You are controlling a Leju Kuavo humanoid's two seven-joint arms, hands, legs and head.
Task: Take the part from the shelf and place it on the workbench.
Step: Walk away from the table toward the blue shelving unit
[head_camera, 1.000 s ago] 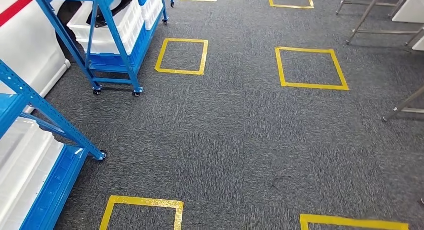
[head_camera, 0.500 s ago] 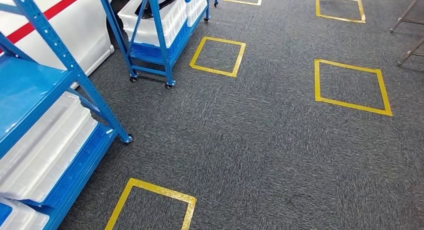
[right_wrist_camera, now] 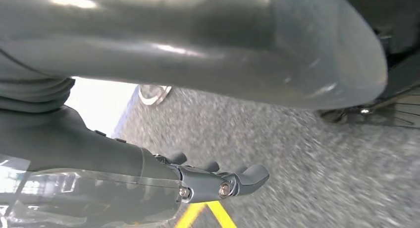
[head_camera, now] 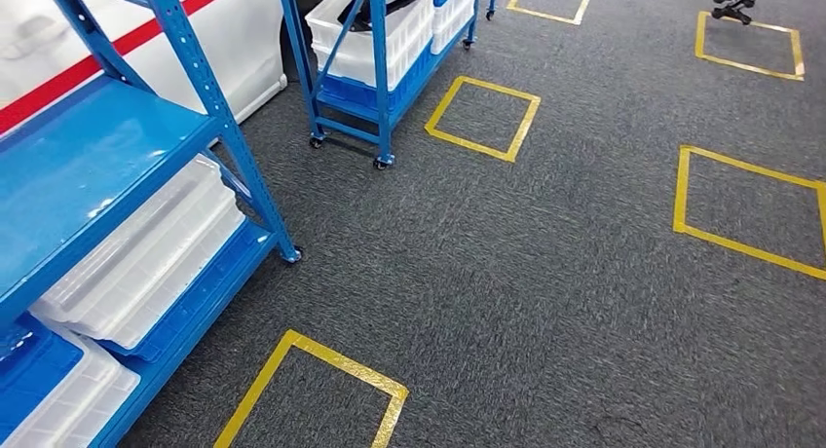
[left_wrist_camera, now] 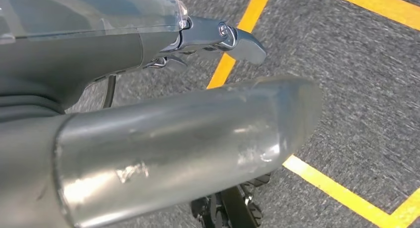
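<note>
A: What's nearest?
B: A yellow tape square (head_camera: 317, 394) on grey carpet (head_camera: 545, 273); beside it a blue shelf (head_camera: 107, 166) holding white trays (head_camera: 146, 258); no part can be made out there; no readable writing.
A: The hands?
B: Left hand (left_wrist_camera: 163, 89) over carpet, fingers extended, holding nothing; right hand (right_wrist_camera: 198, 114) likewise.
A: Farther off?
B: A wheeled blue cart (head_camera: 375, 68) with white bins (head_camera: 380, 34); a white vehicle with a red stripe (head_camera: 117, 44).

The blue shelf (head_camera: 107, 166) carries white trays (head_camera: 146, 258) and stands on a dark grey speckled carpet (head_camera: 545, 273) with yellow tape squares (head_camera: 482, 117), beside a white vehicle (head_camera: 127, 54) with a red stripe (head_camera: 117, 49).
</note>
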